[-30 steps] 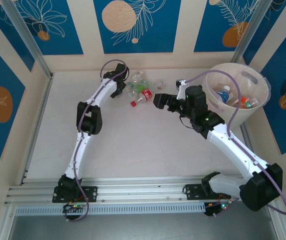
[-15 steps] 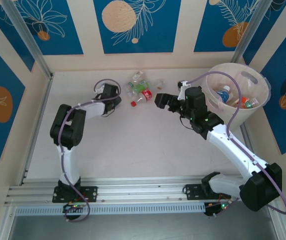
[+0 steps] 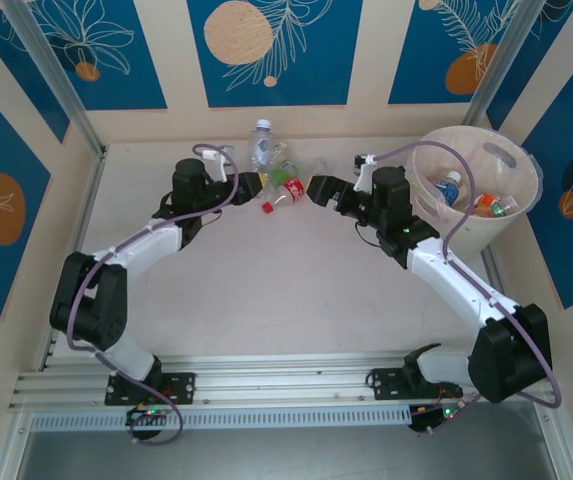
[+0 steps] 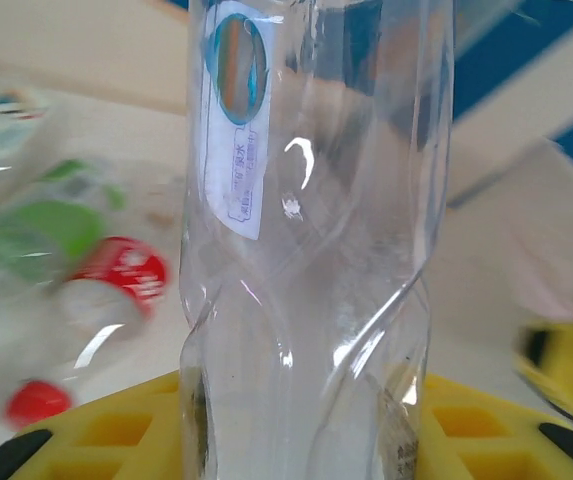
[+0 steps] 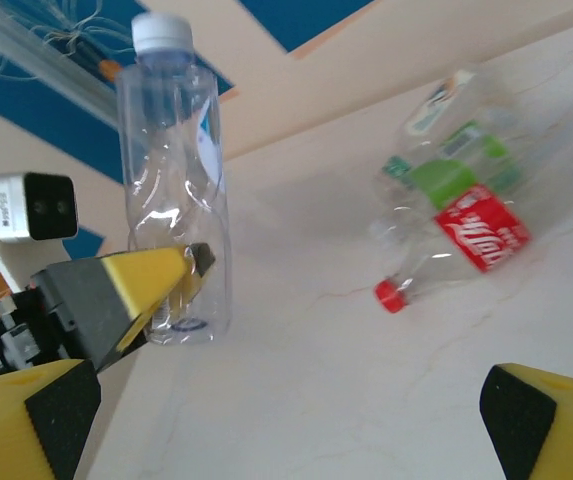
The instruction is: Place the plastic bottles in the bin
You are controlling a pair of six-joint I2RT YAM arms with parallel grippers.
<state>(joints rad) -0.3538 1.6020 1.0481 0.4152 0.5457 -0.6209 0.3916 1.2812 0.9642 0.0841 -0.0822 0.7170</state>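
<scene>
We find a pale table (image 3: 286, 290) carrying a cluster of bottles (image 3: 286, 188) near its far edge and the bin (image 3: 486, 232) at far right.

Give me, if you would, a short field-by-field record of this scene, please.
left gripper: closed on an upright clear bottle with a white cap
right gripper: open, empty, near the red-label bottle
loose on table: red-label bottle, green-label bottle
bin: far right, several bottles inside
task: unfinished
</scene>
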